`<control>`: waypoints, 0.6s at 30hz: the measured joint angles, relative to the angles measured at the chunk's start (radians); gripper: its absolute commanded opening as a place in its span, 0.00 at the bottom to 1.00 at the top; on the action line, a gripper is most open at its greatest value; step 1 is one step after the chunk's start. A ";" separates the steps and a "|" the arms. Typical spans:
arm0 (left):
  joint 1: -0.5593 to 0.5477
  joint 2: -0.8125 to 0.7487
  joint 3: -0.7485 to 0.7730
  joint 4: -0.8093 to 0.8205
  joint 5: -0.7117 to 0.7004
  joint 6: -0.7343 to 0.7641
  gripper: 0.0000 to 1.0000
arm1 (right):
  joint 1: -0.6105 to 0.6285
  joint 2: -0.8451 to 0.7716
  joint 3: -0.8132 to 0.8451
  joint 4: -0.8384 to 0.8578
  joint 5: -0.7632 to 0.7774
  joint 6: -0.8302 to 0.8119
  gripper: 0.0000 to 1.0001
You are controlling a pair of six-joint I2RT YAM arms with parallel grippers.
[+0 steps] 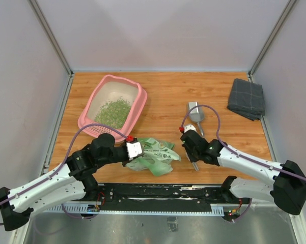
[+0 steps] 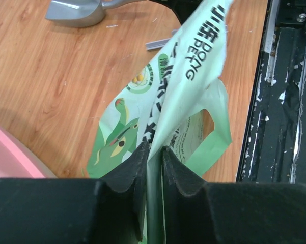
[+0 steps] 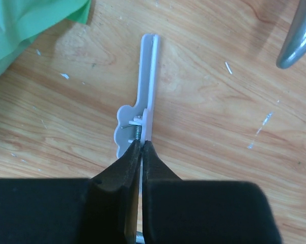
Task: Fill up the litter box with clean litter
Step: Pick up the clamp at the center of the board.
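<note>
- A wooden bench (image 1: 168, 96), seen from above, carried a pink box (image 1: 94, 99) at its far left.
- The box stood at a slant to the bench edges, and bare cream floor showed at its far end.
- Green litter (image 1: 113, 113) lay as a loose, grainy patch inside the box, gathered toward the end closest to the arms.
- A crumpled light green bag (image 1: 158, 155) with printing lay on the bench near that end of the box, to its right.
- The left pincer (image 2: 154, 152) was closed narrowly on a fold of the bag, the film running up between its two black fingers. It sat between the box and the rest of the bag, near the box's rim.
- From the left wrist, a strip of the box's pink rim showed at the lower left. The bag's cartoon print and dark lettering were just to the right of it.
- A grey metal scoop (image 1: 196, 113) lay to the right of the box, well apart from it, with its bowl pointing away from the arms.
- The right pincer (image 3: 141, 147) was shut tight on one end of a pale plastic clip (image 3: 147, 86) with a small spring. The clip stretched away from the fingers over the wood, right of the box and beyond the bag.
- A folded grey cloth (image 1: 246, 98) lay farthest right of the box, at the bench's far right corner.
</note>
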 measured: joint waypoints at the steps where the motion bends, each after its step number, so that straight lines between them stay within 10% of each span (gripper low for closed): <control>1: 0.000 0.002 0.000 0.000 0.003 0.000 0.27 | 0.000 -0.003 0.000 -0.012 0.005 0.000 0.01; 18: 0.000 -0.019 0.028 0.025 0.098 -0.055 0.53 | 0.000 -0.299 0.106 -0.189 0.142 -0.039 0.01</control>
